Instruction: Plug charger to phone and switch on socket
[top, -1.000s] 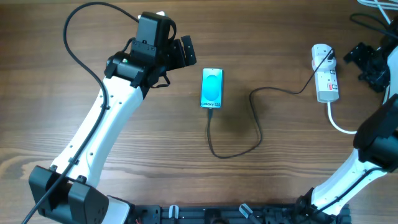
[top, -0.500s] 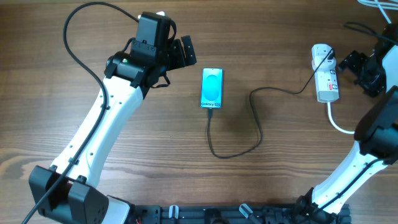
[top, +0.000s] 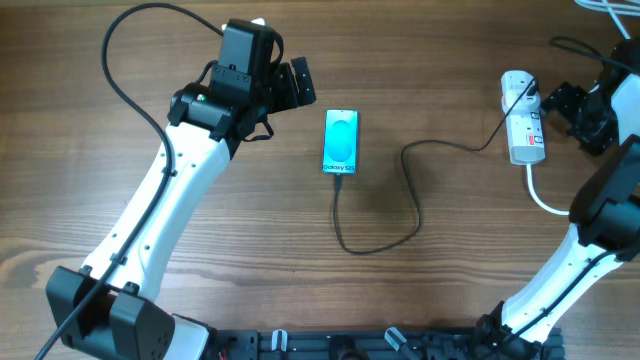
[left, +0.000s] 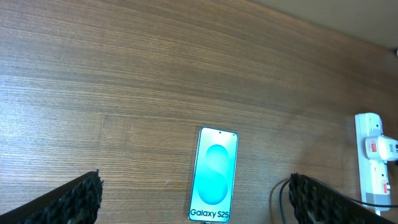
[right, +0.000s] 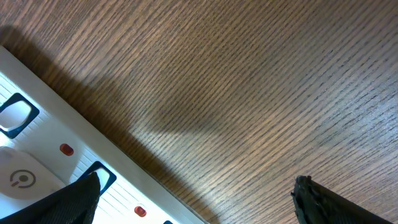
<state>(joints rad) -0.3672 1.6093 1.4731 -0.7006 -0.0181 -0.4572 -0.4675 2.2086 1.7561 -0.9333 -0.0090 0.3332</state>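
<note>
On the wooden counter (top: 450, 285), near its middle, the phone (top: 341, 142) lies flat with its turquoise screen up and the "Galaxy S25" band at its near end. The charger (top: 336, 210) meets that near edge, loops toward the robot, then climbs and runs right to the socket (top: 524, 120), where it ends at a plug on the far end (whether the tip is seated in the phone is too small to tell). A thick white cord (top: 538, 195) leaves the socket's near end and curves right. The left gripper (left: 196, 186) hangs left of the phone and apart from it, jaws spread wide and gripping nothing. The right gripper (right: 198, 183) sits just beside the socket's right side, jaws likewise wide apart and empty, with the strip's small red marks showing in the right wrist view.
</note>
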